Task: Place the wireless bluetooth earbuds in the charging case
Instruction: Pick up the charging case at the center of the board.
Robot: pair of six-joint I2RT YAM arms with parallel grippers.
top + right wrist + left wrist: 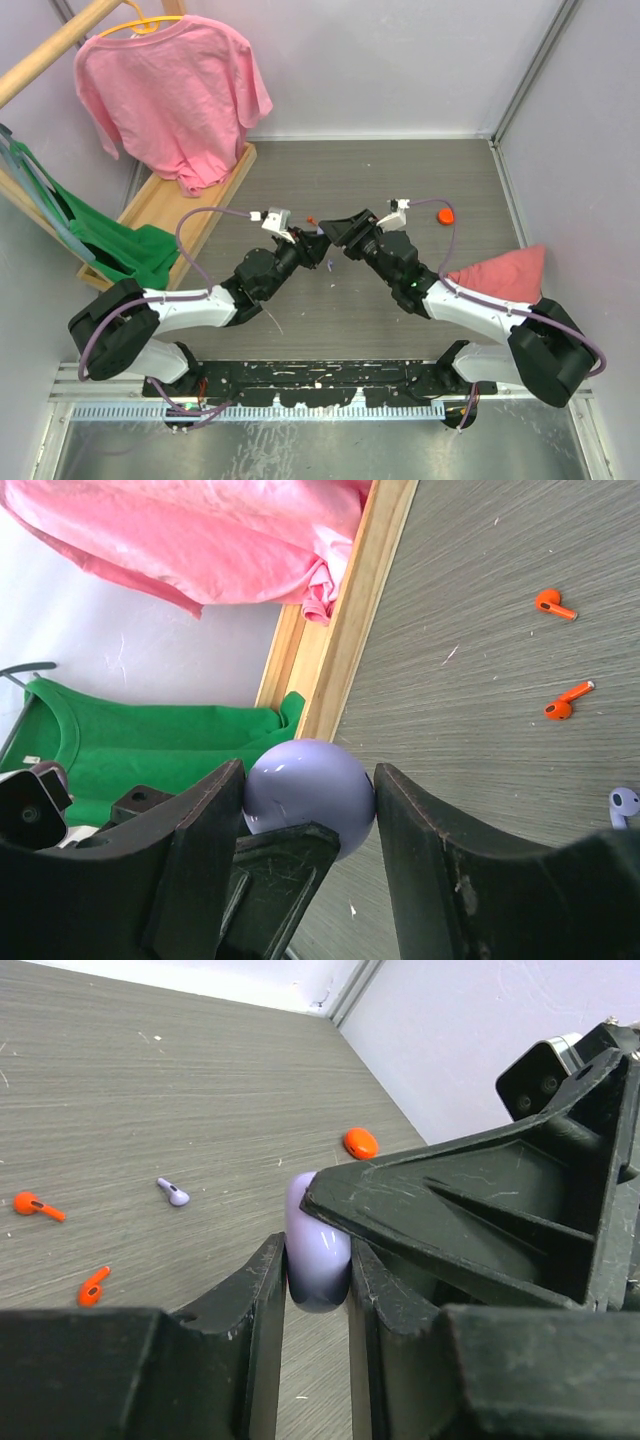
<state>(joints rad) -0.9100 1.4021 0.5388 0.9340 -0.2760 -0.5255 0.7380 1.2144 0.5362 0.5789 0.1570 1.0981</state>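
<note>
Left gripper (316,1270) and right gripper (308,790) are both pinching the lilac case (318,1235) between their jaws in mid-air, while three earbuds (173,1192) are lying loose on the table (150,1080) below the case, none yet inserted.
</note>
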